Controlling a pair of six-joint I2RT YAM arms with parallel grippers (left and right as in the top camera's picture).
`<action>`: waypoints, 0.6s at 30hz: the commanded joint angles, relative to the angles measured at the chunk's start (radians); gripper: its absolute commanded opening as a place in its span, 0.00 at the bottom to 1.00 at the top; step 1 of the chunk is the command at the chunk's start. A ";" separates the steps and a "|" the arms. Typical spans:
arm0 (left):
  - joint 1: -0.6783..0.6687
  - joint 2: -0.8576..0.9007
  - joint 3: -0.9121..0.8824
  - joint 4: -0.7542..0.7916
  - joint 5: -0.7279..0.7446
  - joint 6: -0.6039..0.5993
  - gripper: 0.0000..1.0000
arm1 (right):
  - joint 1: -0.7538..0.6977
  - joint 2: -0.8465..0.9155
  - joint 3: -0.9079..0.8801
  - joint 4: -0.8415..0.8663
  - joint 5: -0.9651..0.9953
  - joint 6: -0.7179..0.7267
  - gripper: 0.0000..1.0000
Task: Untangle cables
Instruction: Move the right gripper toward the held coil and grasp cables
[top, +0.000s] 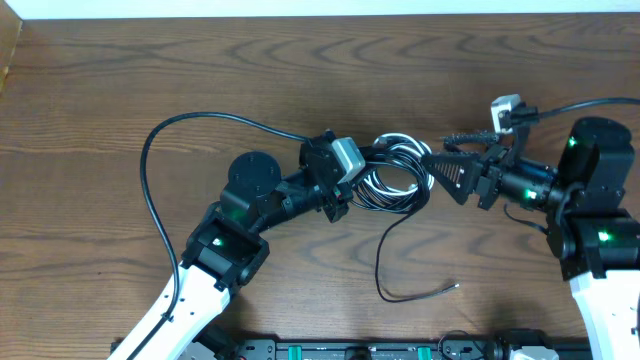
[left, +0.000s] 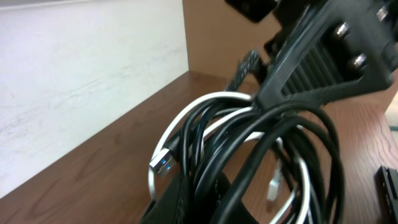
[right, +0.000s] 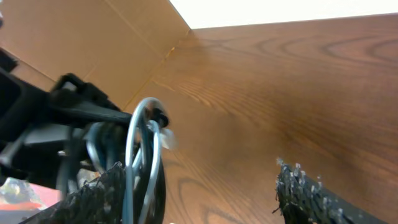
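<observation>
The cables (top: 392, 176) form a small coiled tangle of black and whitish cords at the table's middle. One black cord (top: 382, 262) trails from it toward the front. My left gripper (top: 349, 190) is shut on the tangle's left side. In the left wrist view the cables (left: 249, 143) rise from its fingers (left: 211, 208), with a silver USB plug (left: 163, 163) sticking out. My right gripper (top: 436, 172) is open at the tangle's right edge. In the right wrist view its fingers (right: 199, 199) are spread wide, with the cables (right: 142, 155) against the left finger.
A thick black robot wire (top: 150, 150) loops over the table's left half. A cardboard wall (right: 93, 37) stands at the table's left edge. A white wall (left: 74, 81) lies beyond the far edge. My right gripper's body (left: 323, 56) looms just right of the tangle.
</observation>
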 joint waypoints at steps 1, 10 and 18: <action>-0.002 -0.004 0.021 0.040 0.019 -0.070 0.07 | 0.011 0.032 0.010 -0.003 -0.024 -0.001 0.76; -0.002 0.000 0.021 0.044 0.020 -0.092 0.07 | 0.061 0.108 0.010 0.004 -0.023 -0.074 0.80; -0.002 0.001 0.021 0.107 0.043 -0.216 0.07 | 0.063 0.159 0.010 0.013 0.024 -0.068 0.80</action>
